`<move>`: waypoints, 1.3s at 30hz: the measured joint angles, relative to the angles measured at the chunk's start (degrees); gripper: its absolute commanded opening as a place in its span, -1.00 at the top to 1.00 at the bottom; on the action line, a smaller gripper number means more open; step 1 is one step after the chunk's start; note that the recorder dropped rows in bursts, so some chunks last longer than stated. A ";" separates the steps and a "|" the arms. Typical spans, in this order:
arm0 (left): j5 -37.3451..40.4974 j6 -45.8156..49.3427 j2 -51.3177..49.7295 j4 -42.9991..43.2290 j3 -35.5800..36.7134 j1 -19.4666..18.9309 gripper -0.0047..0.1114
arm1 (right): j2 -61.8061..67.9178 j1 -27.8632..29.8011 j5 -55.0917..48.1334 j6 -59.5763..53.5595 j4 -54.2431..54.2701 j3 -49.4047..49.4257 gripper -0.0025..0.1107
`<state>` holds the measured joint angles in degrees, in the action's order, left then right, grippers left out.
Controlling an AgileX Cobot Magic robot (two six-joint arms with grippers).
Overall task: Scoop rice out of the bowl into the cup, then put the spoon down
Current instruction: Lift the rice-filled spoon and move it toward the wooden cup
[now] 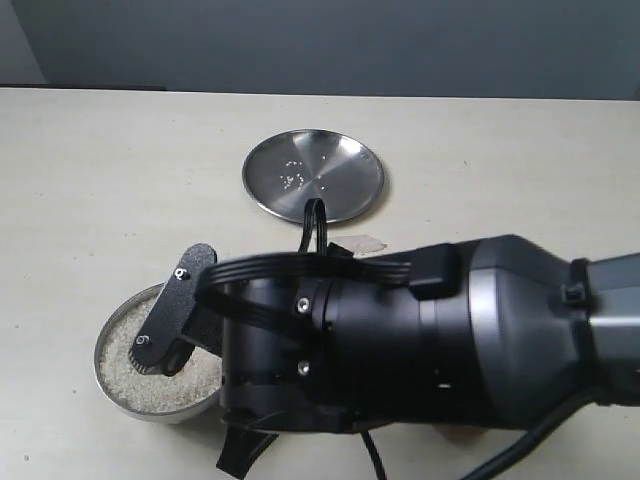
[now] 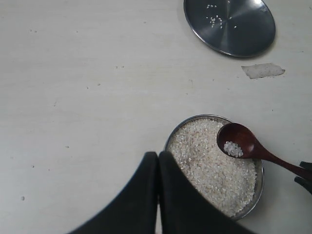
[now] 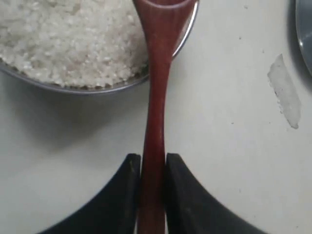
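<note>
Between the black fingers of the right gripper sits the long thin handle of the slim dark reddish-brown wooden spoon, pinched from both sides. The handle runs straight ahead of the fingers and crosses the shiny rim of the round deep steel bowl. Its small oval scoop sits over the small white uncooked rice grains just inside that rim and carries a little cluster of them. The rice forms a matte, granular heap nearly level with the rim.

The left gripper has its smooth black fingers pressed together on nothing. Their tips are well above the bowl's rim, on a different side from the spoon.

From the exterior camera, the bowl sits at about 8 o'clock on the pale matte tabletop. A bulky black arm housing covers its 3 o'clock side and hides the spoon. Toward 2 o'clock from the bowl, a small pale ragged-edged patch lies flat on the table. Farther off, toward 1 o'clock, a flat shallow round steel plate holds a few stray grains, well apart from the bowl. Open table spreads from 9 to 12 o'clock of the bowl, up to the straight far edge.
</note>
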<state>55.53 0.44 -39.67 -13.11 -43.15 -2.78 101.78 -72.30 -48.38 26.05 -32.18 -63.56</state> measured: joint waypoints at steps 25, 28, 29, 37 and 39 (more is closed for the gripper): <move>0.00 0.00 0.00 0.00 0.00 0.00 0.91 | -11.91 9.22 -3.88 -8.26 12.98 0.00 0.97; 0.00 0.00 0.00 0.00 0.00 0.00 0.91 | -13.36 11.10 -7.06 -10.84 13.60 0.00 0.97; 0.00 0.00 0.00 0.00 0.00 0.00 0.91 | -13.92 11.82 -8.30 -11.85 14.09 0.00 0.97; 0.00 0.00 0.00 0.00 0.00 0.00 0.91 | -16.92 14.74 -14.93 -17.23 16.12 0.00 0.97; 0.00 0.00 0.00 0.00 0.00 0.00 0.91 | -17.61 15.59 -16.57 -18.51 16.33 0.00 0.97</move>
<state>55.53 0.44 -39.67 -13.11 -43.15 -2.78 84.17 -56.71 -64.95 7.54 -15.85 -63.56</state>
